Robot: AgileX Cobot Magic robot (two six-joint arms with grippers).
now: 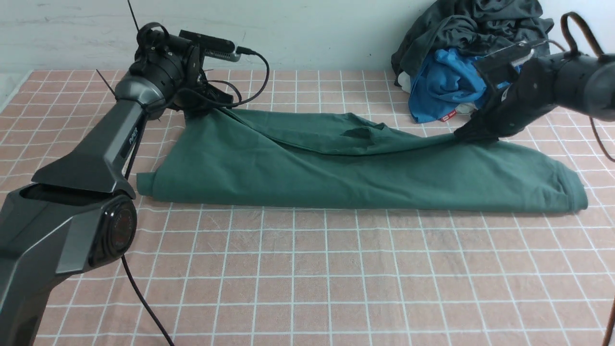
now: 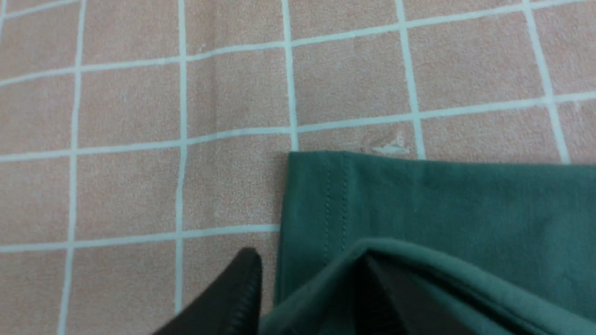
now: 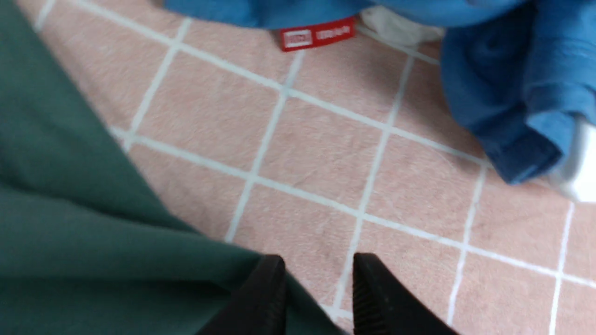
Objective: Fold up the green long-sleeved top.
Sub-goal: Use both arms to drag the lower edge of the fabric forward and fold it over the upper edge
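Note:
The green long-sleeved top lies folded into a long band across the middle of the pink checked table. My left gripper is at the band's far left corner. In the left wrist view that gripper is open, with a lifted fold of the top draped over one finger and the other finger bare. My right gripper is raised at the back edge of the top, toward the right. Seen from the right wrist, it is open, and the green fabric reaches just between its fingers.
A heap of clothes sits at the back right by the wall: a dark grey garment over a bright blue one, close behind my right gripper. The blue garment carries a red tag. Cables hang from the left arm.

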